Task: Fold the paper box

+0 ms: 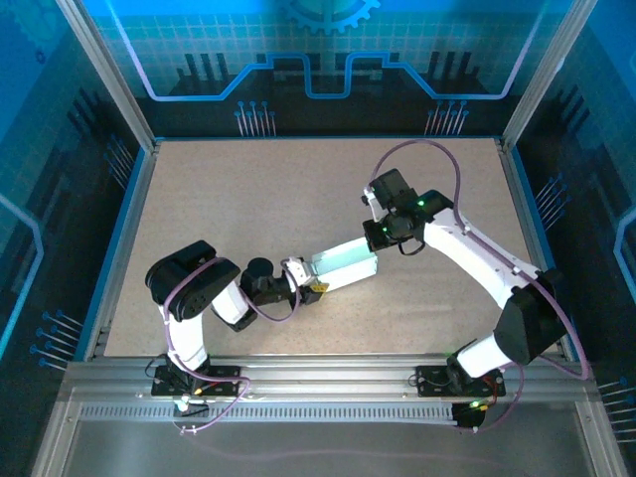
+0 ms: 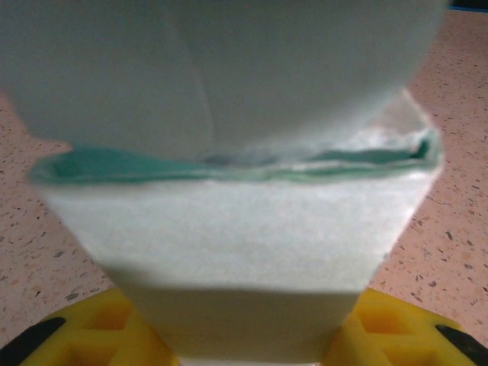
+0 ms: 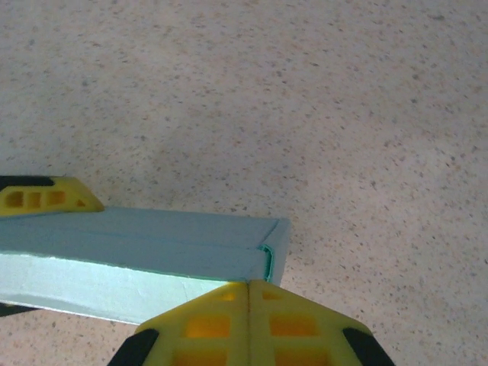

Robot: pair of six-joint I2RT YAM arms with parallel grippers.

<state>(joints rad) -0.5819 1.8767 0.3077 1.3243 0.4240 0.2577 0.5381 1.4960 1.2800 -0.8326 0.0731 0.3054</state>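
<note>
Pale light-blue thin card paper box, folded into a long shallow rectangular form, lay near the middle of the table, slightly toward the near side. Its length ran from lower left to upper right in the overhead view. Whether it rested on the surface or hung just above it could not be told.

- Left end: held by the left gripper, its yellow fingers set part-way apart with the card clamped between them. A green-edged seam of the paper box crossed the left wrist view.
- Right end: the right gripper stood over it, its jaws pressed fully together with nothing between them. Its yellow tips hung well above the near edge of the paper box just beside the end corner.
- Across the box from those tips, one yellow finger of the left gripper lay on its far side.
- Obstructions: the white right arm arched in from the right, with a purple cable looped above it. The black-and-white left arm lay low at the near left.
- Surface: speckled beige table top, with open room from the box to the far and left sides.
- Borders: grey aluminium rail along the near edge, and blue patterned walls beyond the far edge.
</note>
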